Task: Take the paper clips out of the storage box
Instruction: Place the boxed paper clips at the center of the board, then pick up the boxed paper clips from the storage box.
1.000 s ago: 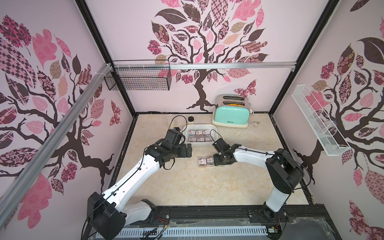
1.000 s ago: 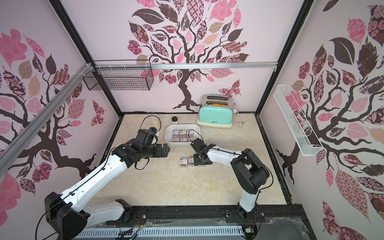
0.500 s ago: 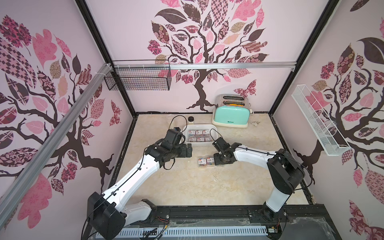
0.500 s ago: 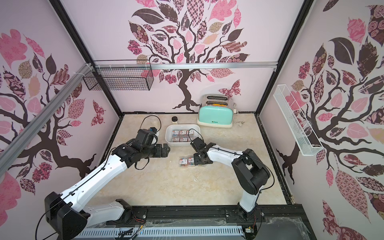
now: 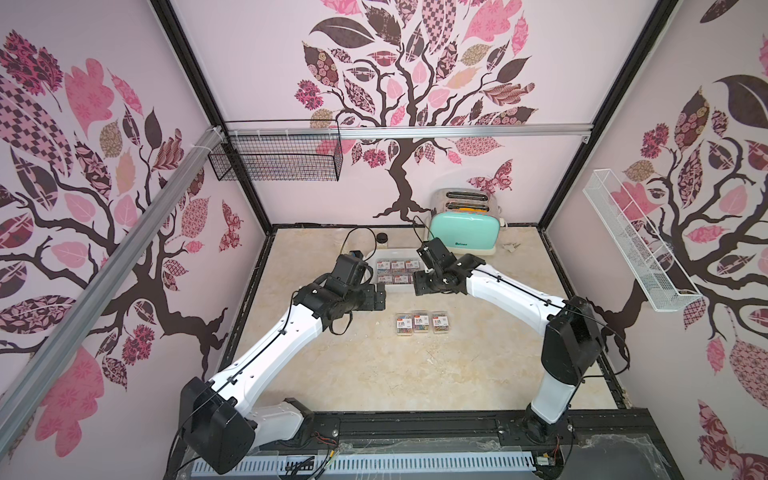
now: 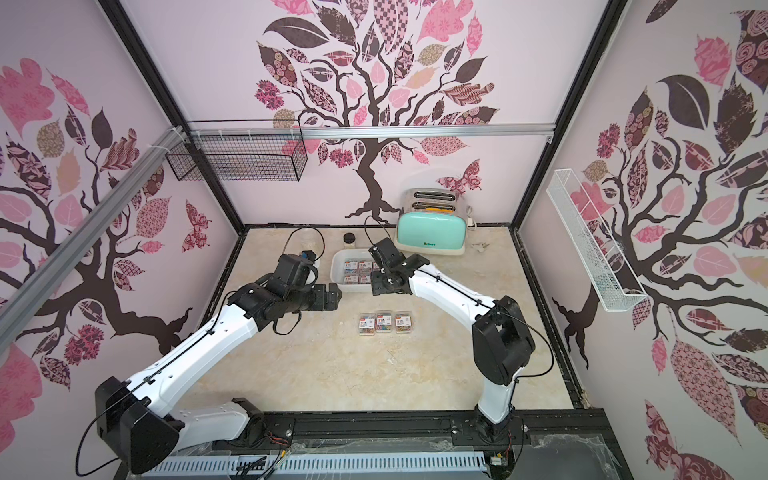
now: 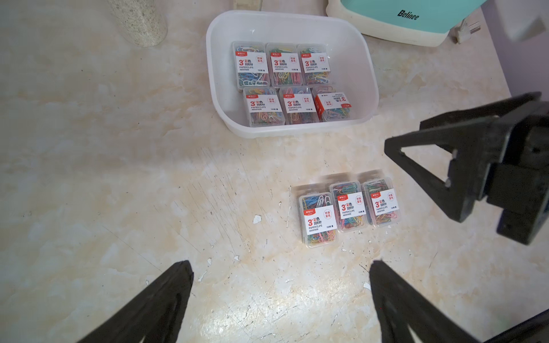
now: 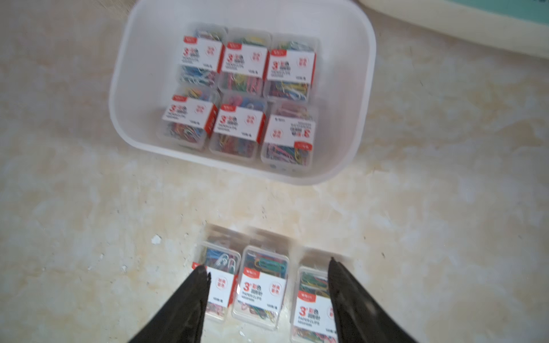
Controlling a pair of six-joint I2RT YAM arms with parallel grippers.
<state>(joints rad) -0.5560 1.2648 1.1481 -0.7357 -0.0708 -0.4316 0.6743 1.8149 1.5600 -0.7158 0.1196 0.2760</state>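
Note:
The white storage box (image 7: 214, 74) (image 8: 118, 98) stands at the back of the table, with its right part hidden behind the right arm in both top views (image 5: 390, 252) (image 6: 337, 266). Several clear cases of paper clips (image 7: 282, 83) (image 8: 240, 92) lie inside it in two rows. Three more cases (image 5: 422, 323) (image 6: 385, 323) (image 7: 347, 208) (image 8: 261, 285) sit side by side on the table in front of the box. My right gripper (image 5: 417, 282) (image 8: 267, 265) hangs open and empty above that row, close to the box's front wall. My left gripper (image 5: 379, 297) (image 7: 280, 267) is wide open over bare table, left of the row.
A mint-green toaster (image 5: 463, 237) stands behind and right of the box, with a loose plug (image 5: 511, 247) beside it. A small black-lidded jar (image 5: 382, 238) and a speckled container (image 7: 139, 23) stand behind and left. Wire baskets (image 5: 276, 160) (image 5: 636, 245) hang on the walls.
My right gripper has risen from the third case in the table row and drawn back toward the box, leaving that case on the table. The left arm has stayed still.

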